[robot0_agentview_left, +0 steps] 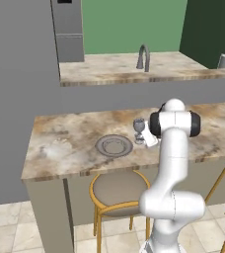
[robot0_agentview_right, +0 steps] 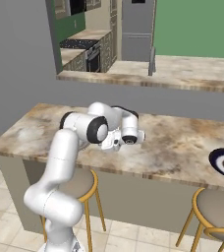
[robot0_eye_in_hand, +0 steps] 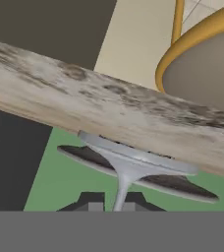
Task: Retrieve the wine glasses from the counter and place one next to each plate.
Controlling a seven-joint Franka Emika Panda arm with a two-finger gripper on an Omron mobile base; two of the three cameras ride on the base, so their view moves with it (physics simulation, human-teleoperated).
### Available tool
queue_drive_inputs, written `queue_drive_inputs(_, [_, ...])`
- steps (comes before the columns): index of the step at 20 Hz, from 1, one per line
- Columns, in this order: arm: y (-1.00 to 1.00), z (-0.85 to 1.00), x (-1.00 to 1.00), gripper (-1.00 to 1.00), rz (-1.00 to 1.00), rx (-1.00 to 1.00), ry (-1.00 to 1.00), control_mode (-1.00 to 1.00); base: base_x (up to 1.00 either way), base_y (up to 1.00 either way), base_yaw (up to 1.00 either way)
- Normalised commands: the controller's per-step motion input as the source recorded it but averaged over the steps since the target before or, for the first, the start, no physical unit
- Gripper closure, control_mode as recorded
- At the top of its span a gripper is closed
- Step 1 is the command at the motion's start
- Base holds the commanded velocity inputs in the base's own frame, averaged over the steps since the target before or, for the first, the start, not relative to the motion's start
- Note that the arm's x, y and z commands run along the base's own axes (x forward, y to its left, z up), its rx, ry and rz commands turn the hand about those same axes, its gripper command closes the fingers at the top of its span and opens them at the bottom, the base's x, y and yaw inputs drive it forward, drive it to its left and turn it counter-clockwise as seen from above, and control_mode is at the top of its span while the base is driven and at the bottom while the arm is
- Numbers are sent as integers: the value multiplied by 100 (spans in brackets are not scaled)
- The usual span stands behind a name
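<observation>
Left base view: translucent grey-blue stemmed wine glass (robot0_agentview_left: 139,129) stands on the mottled tan stone bar (robot0_agentview_left: 65,143), just right of the grey round raised-rim plate (robot0_agentview_left: 114,146); my white arm's hand is right at it.

Right base view: gripper (robot0_agentview_right: 115,144) low over the bar top; glass hidden behind the hand.

Hand view, rolled over: the thin stem (robot0_eye_in_hand: 122,193) runs down between the dark finger tips (robot0_eye_in_hand: 91,201), round foot flat against the stone. Whether I've let go, I can't tell. I'd open fully, then back straight out level so nothing tips.
</observation>
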Motion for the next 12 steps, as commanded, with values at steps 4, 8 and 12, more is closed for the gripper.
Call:
queue_drive_inputs(4, [0, -32, 8, 100, 0, 0, -4, -100, 0, 0, 0])
queue_drive_inputs(8, [-4, -33, 0, -100, 0, 0, -6, -100, 0, 0, 0])
queue_drive_inputs(12, [-12, -25, 0, -100, 0, 0, -10, -100, 0, 0, 0])
